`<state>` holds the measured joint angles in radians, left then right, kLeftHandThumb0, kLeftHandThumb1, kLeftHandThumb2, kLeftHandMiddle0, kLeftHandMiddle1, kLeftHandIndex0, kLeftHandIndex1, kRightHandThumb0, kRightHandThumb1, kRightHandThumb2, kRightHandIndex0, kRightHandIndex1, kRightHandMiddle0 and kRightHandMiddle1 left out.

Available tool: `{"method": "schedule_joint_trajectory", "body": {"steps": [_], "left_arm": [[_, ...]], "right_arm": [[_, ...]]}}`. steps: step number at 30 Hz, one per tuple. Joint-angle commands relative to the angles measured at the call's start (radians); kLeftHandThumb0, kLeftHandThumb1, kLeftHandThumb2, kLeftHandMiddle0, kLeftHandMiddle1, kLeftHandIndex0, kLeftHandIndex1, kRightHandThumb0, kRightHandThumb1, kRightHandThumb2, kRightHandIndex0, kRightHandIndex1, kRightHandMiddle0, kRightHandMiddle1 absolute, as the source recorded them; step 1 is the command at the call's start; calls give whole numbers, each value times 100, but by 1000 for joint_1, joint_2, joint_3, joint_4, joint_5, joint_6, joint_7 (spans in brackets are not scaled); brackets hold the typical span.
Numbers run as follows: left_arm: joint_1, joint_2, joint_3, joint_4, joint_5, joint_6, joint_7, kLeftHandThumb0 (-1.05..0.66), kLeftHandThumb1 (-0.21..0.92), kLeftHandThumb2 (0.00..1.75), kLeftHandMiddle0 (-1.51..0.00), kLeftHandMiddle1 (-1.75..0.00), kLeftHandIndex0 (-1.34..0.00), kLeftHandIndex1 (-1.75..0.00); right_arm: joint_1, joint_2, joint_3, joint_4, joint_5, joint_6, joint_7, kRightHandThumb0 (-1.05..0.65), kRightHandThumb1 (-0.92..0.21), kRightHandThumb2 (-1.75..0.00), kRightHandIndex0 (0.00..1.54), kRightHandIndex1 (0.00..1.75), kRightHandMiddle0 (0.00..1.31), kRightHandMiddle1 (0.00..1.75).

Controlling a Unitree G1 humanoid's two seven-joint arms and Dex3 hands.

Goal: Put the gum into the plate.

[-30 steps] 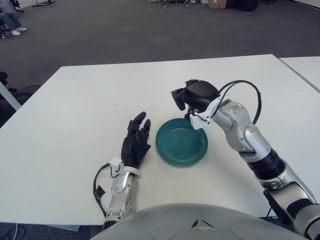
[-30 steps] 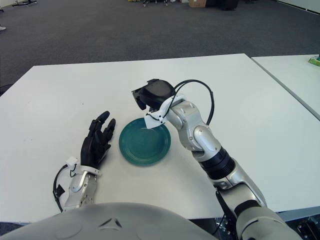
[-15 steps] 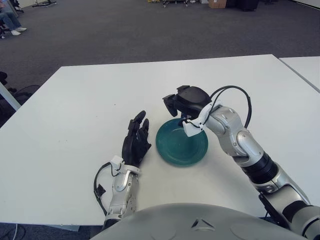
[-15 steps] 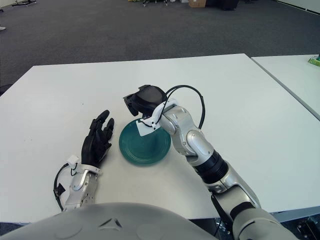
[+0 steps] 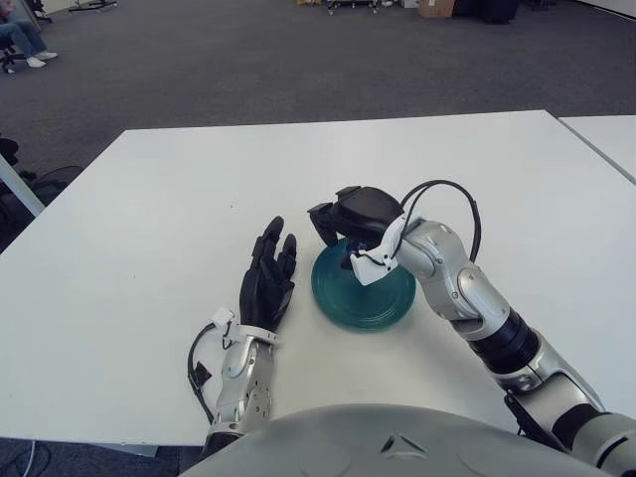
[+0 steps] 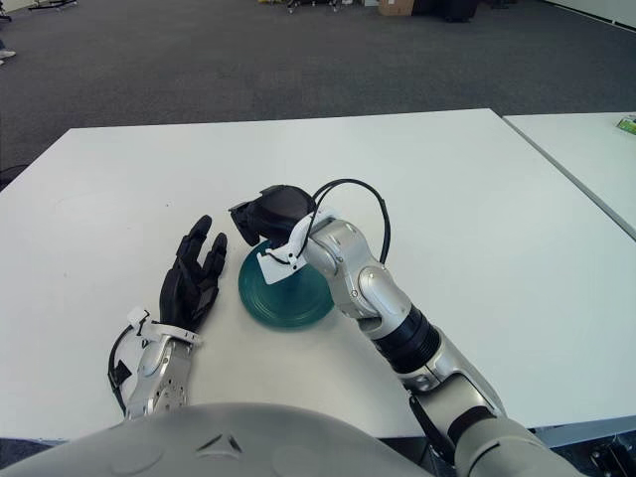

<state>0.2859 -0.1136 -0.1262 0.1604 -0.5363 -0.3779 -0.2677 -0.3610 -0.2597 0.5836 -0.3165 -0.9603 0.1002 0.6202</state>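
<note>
A teal plate (image 5: 383,297) lies on the white table (image 5: 139,209) in front of me. My right hand (image 5: 341,217) hovers low over the plate's far-left part, its black fingers curled shut. No gum shows on the table or in the plate; it is hidden inside the curled fingers. The right hand also shows in the right eye view (image 6: 261,215) above the plate (image 6: 293,301). My left hand (image 5: 266,279) rests on the table just left of the plate, palm turned toward the plate, fingers spread and empty.
A black cable (image 5: 452,189) loops over my right wrist. A second white table (image 5: 606,134) stands at the far right. Grey carpet lies beyond the table's far edge.
My right hand has moved left, toward me and lower, from the plate's far-right rim to over its far-left part. The left hand has stayed put.
</note>
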Motion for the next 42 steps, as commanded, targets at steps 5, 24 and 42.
{"method": "schedule_joint_trajectory", "body": {"steps": [5,24,42], "left_arm": [[51,-154,-4,39,-72,21,10,-88,92,98,-27,-6,0,-49],[-18,-223,-25,63,-405,125,-287,-89,92,106,-23,-1,0,-33],[-83,-228,-11,4,-485,203,-244,-97,92,109,-16,0,0,-22]], "right_arm": [[32,-3,-11,-65,-4,11,20,-38,-73,-78,73,175,31,175],[86,-23,-15,-124,-99,-7,-25,-98,-92,-93,17,15,0,55],[97,-45,-25,-63,-87,-71,-77,-105,-92,-98,6,0,0,15]]}}
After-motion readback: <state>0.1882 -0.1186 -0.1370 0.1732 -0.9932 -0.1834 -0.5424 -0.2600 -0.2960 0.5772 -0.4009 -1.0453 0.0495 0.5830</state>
